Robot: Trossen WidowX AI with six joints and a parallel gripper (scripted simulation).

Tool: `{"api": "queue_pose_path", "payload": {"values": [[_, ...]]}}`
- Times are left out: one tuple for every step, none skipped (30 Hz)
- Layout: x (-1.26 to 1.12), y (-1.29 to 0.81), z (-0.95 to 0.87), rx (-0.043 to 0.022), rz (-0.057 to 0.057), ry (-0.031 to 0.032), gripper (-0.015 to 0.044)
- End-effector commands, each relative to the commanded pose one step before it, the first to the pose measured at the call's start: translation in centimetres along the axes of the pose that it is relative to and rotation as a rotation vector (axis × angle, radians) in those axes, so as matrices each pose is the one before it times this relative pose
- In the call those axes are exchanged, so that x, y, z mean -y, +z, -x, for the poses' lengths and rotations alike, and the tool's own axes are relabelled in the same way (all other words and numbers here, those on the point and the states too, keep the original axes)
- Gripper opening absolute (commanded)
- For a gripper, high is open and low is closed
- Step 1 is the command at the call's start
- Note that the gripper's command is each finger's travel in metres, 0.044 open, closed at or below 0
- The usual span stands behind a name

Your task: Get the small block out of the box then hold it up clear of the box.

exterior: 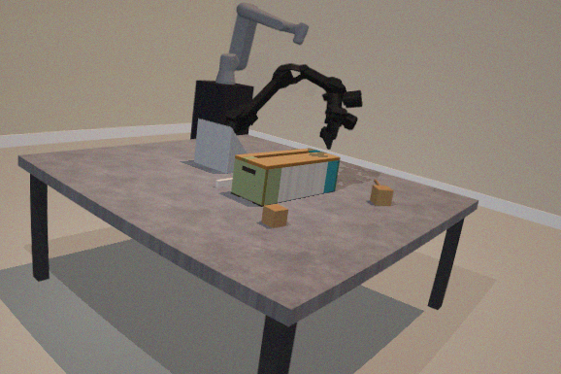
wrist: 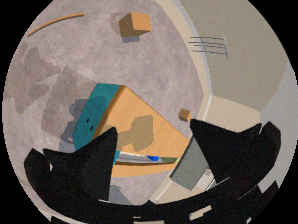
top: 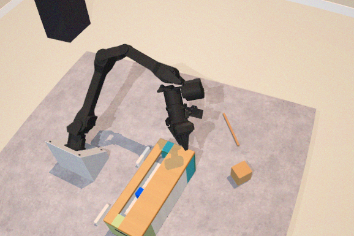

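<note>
The blue block (top: 139,192) lies inside the box (top: 159,197), seen through the slot in its orange top, about midway along the shelf, nearer the green end (top: 117,220) than the teal end (top: 168,146). No writing is legible on the box. The gripper (top: 184,145) hangs above the teal end, jaws wide, holding nothing. A stick (top: 231,129) and an orange cube (top: 241,172) lie apart on the table (top: 269,129).

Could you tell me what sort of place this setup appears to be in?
Probably a robot test room: a grey table in a bare, beige-walled space, a black arm with an open pincer bolted to it, and one orange-topped box laid out as an exercise.
</note>
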State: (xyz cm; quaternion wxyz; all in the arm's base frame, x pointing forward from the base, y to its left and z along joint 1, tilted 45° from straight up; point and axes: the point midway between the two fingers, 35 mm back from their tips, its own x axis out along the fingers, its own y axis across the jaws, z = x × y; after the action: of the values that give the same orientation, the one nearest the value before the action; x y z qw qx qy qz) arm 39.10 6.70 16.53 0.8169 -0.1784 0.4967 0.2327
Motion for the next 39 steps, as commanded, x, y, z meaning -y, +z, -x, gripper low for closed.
{"api": "queue_pose_path", "payload": {"values": [[2.584,-3.939,-2.466,-0.12098,-0.2894,0.08827,0.04],[0.855,-0.78,-0.588,-0.03089,-0.075,0.02255,0.04],[1.081,-0.89,-0.683,-0.03765,-0.0934,0.02784,0.04],[1.338,-1.033,-0.848,-0.04913,-0.117,0.03636,0.04],[1.361,-0.907,-0.811,-0.05047,-0.1183,0.0375,0.04],[1.386,-0.763,-0.744,-0.05076,-0.1196,0.03813,0.04],[1.389,-0.624,-0.685,-0.05174,-0.1205,0.03889,0.04],[1.391,-0.47,-0.596,-0.05165,-0.1218,0.03947,0.04],[1.377,-0.318,-0.504,-0.05175,-0.1227,0.0401,0.04],[1.345,-0.173,-0.411,-0.05217,-0.1235,0.04074,0.04],[1.297,-0.035,-0.318,-0.0529,-0.1239,0.04133,0.04],[1.234,0.093,-0.225,-0.05395,-0.1241,0.04183,0.04],[1.162,0.211,-0.133,-0.0555,-0.1245,0.0423,0.04],[1.098,0.323,-0.041,-0.05854,-0.1272,0.0434,0.04],[0.995,0.419,0.054,-0.0606,-0.1268,0.04323,0.04],[0.871,0.493,0.145,-0.06202,-0.1245,0.04212,0.04],[0.583,0.428,0.178,-0.04924,-0.0951,0.03173,0.04],[0.31,0.275,0.136,-0.03027,-0.0569,0.01871,0.04],[0.095,0.095,0.051,-0.01021,-0.0189,0.00617,0.04],[0.0,0.0,0.0,0.0,0.0,0.0,0.04],[0.0,0.0,0.0,0.0,0.0,0.0,0.04],[0.0,0.0,0.0,0.0,0.0,0.0,0.04],[0.0,0.0,0.0,0.0,0.0,0.0,0.04],[0.0,0.0,0.0,0.0,0.0,0.0,0.04],[0.0,0.0,0.0,0.0,0.0,0.0,0.04],[0.0,0.0,0.0,0.0,0.0,0.0,0.04],[-0.005,0.013,-0.023,0.00002,0.0,0.00001,0.04],[-0.009,0.026,-0.047,0.00003,0.0,0.00002,0.04],[-0.013,0.04,-0.071,0.00005,0.0,0.00003,0.04],[-0.017,0.052,-0.093,0.00006,0.0,0.00003,0.04],[-0.021,0.063,-0.114,0.00007,0.0,0.00004,0.04],[-0.024,0.073,-0.133,0.00008,0.0,0.00004,0.04],[-0.025,0.077,-0.142,0.00008,0.0,0.00005,0.04],[-0.024,0.078,-0.143,0.00007,0.0,0.00005,0.04],[-0.024,0.077,-0.143,0.00006,0.0,0.00004,0.04],[-0.023,0.077,-0.143,0.00006,0.0,0.00004,0.04],[-0.022,0.076,-0.144,0.00005,0.0,0.00004,0.04],[-0.022,0.076,-0.144,0.00004,0.0,0.00004,0.04],[-0.021,0.077,-0.147,0.00004,0.0,0.00004,0.04]]}}
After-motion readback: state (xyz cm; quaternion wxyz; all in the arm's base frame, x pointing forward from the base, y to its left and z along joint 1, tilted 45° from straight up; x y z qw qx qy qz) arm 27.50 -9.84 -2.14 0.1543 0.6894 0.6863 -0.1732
